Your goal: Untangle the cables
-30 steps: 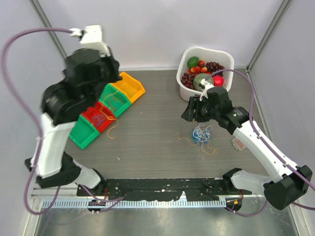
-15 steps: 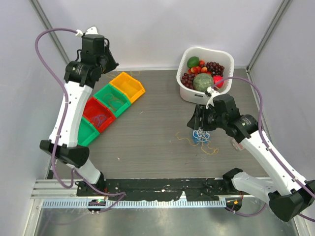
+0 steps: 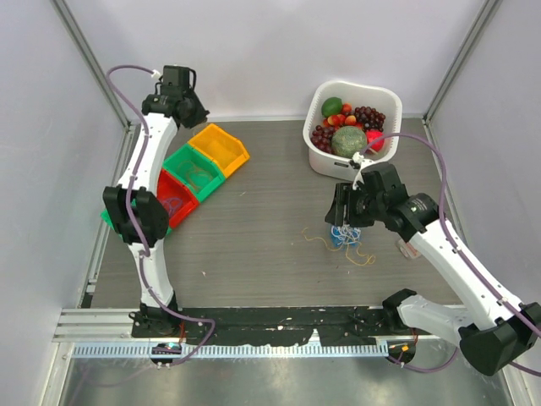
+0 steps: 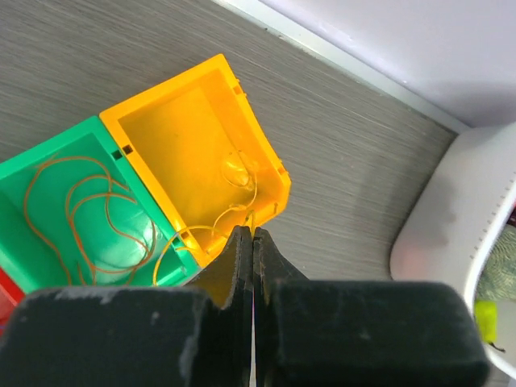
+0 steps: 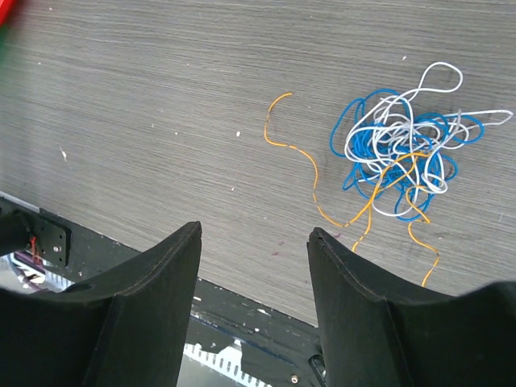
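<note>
1. Near zone. The right gripper (image 5: 254, 238) hangs over the tabletop (image 3: 254, 245) with its jaws spread and nothing between them. The cables (image 5: 399, 157) lie on the tabletop just beside the gap between the jaws, not inside it. This bunch holds blue, white and yellow-orange loops wound through one another. One yellow-orange strand (image 5: 294, 149) trails out of the bunch across the bare surface.

2. Middle zone. A row of bins stands at the left side of the tabletop. The red bin (image 3: 184, 194) holds one dark looped cable; its colour cannot be read. The green bin (image 4: 32, 242) holds one brownish-orange cable, lying in open loops. A yellow-orange cable (image 4: 234, 173) hangs from the left gripper over the yellow bin.

3. Far zone. The left gripper (image 4: 252, 238) is raised above the yellow bin with its jaws pressed together. The yellow-orange cable runs up to the tips and is pinched there. A white fruit basket (image 3: 325, 161) stands at the far right and plays no part in the task.

4. Progress. Judged from this layout, two cables are separated and sorted, one per bin, and a third is still held over the yellow bin. The blue, white and yellow-orange cables in the bunch are left to part. The task appears to be roughly half complete.

5. Next step, estimated: the right gripper lowers onto one outer loop of the bunch.
</note>
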You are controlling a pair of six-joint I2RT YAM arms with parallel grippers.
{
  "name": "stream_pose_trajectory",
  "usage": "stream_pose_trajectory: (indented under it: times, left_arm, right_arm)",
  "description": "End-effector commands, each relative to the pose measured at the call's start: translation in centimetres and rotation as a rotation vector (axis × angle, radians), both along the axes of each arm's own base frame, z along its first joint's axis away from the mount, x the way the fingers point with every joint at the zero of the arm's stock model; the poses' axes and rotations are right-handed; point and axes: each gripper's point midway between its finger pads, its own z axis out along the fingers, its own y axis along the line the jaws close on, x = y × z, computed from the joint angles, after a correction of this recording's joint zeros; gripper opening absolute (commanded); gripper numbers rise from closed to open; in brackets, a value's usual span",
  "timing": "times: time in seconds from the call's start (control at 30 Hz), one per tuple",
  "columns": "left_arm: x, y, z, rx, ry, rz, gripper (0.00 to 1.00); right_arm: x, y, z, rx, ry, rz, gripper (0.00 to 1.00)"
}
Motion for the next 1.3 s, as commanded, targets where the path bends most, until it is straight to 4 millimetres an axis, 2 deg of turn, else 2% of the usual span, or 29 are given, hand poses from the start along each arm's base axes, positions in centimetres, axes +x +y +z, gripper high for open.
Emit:
stream_pose_trajectory:
  times: [0.0,0.17,0.4,0.57,0.67,0.77,0.8,0.9,1.0,1.1,1.2,1.27]
  left_arm:
    - [3.3,-0.3,1.5,-0.024,-0.110,-0.033,0.00]
    - [5.5,0.5,-1.4,-0.001,-0.078,-0.019,0.00]
    - [7.4,0.1,-8.4,-0.015,0.012,-0.008,0.00]
    - [7.8,0.8,-11.7,0.012,0.070,0.024,0.00]
    - [7.2,1.1,-12.9,0.023,0.109,0.045,0.00]
    - [6.7,1.9,-12.9,0.046,0.126,0.069,0.02]
    - [6.6,2.0,-12.4,0.051,0.128,0.068,0.09]
    - [6.0,2.4,-10.2,0.067,0.134,0.062,0.42]
    - [4.7,2.6,-7.4,0.059,0.111,0.071,0.60]
    - [3.3,2.5,-5.3,0.038,0.075,0.081,0.92]
    - [0.6,1.8,-3.8,0.013,0.106,0.045,0.97]
    - [-1.6,-0.4,-3.0,-0.037,0.118,-0.041,0.91]
  right_arm:
    - [1.1,0.0,1.2,-0.021,-0.050,0.004,0.61]
    - [1.3,0.3,0.8,-0.017,-0.022,-0.003,0.60]
    - [0.7,-0.9,0.3,-0.045,-0.028,-0.043,0.60]
    - [0.3,0.3,0.4,0.004,0.018,-0.018,0.60]
    - [0.5,-0.3,0.3,-0.025,-0.003,-0.026,0.60]
    - [0.9,-0.4,0.2,-0.033,-0.007,-0.035,0.60]
    - [0.9,-0.2,0.2,-0.028,-0.003,-0.031,0.60]
    - [0.7,0.7,0.3,0.003,0.025,-0.005,0.59]
    - [0.7,0.3,-0.3,-0.012,0.022,-0.012,0.59]
    - [1.1,-0.2,-1.6,-0.035,0.022,-0.050,0.59]
    - [1.5,0.0,-2.4,-0.031,0.076,-0.103,0.59]
    - [1.5,0.6,-2.9,-0.014,0.106,-0.097,0.58]
